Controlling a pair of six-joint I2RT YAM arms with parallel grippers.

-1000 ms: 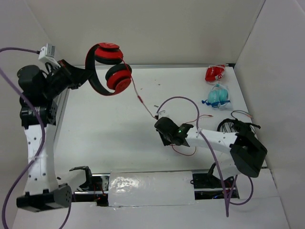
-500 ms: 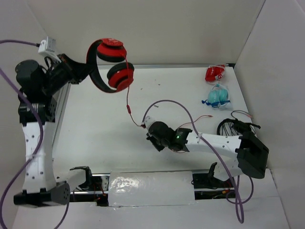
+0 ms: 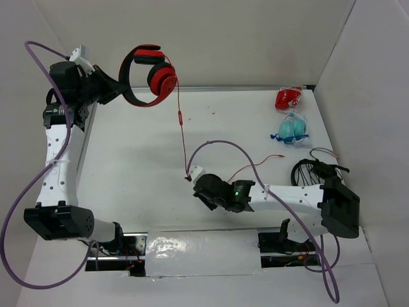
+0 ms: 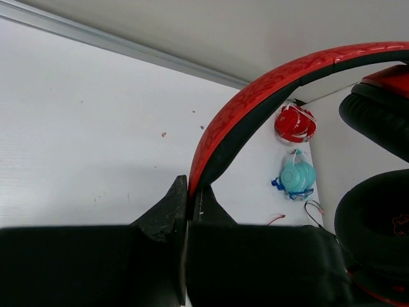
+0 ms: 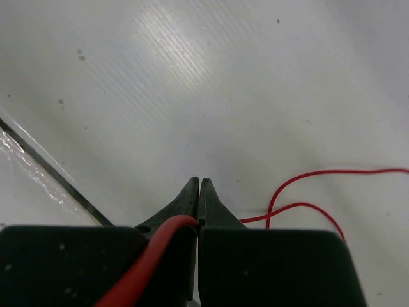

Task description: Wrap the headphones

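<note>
Left wrist view cuts the headphones off at right.

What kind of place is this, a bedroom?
Probably a robot lab workbench: the left arm and right arm, holding red headphones, sit on a white table boxed in by plain white panels.

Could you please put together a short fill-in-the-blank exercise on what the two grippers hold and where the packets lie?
The left gripper is shut on the ___ of the headphones.
The right gripper is shut on the headphones' thin red ___.
Of the small red packet and the teal packet, the ___ one lies nearer the arms.
Missing words: headband, cable, teal.
</note>
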